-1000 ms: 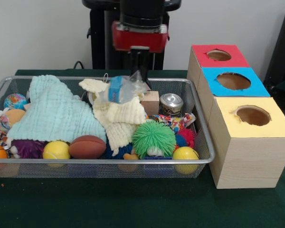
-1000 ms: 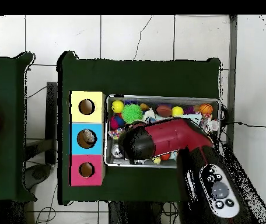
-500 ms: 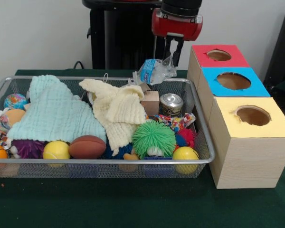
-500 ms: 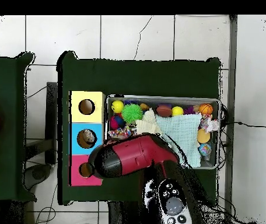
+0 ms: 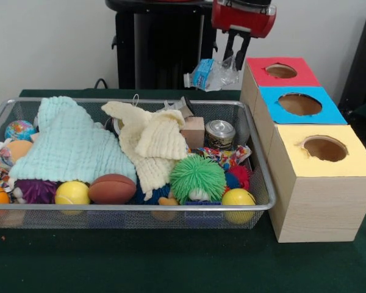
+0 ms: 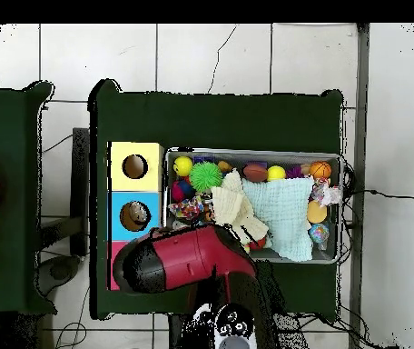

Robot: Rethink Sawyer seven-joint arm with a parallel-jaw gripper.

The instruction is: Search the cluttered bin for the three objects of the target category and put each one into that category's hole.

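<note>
The gripper (image 5: 236, 47) is clamped on a crumpled plastic bottle (image 5: 211, 74), which hangs just beside the red-topped box (image 5: 265, 77), clear of the wire bin (image 5: 256, 155). This looks like the carry step; next, centre the bottle over the blue hole and release.

No text can be read: the blue label on the crumpled plastic bottle (image 5: 210, 74) is illegible, and the can (image 5: 220, 133) shows none.
</note>
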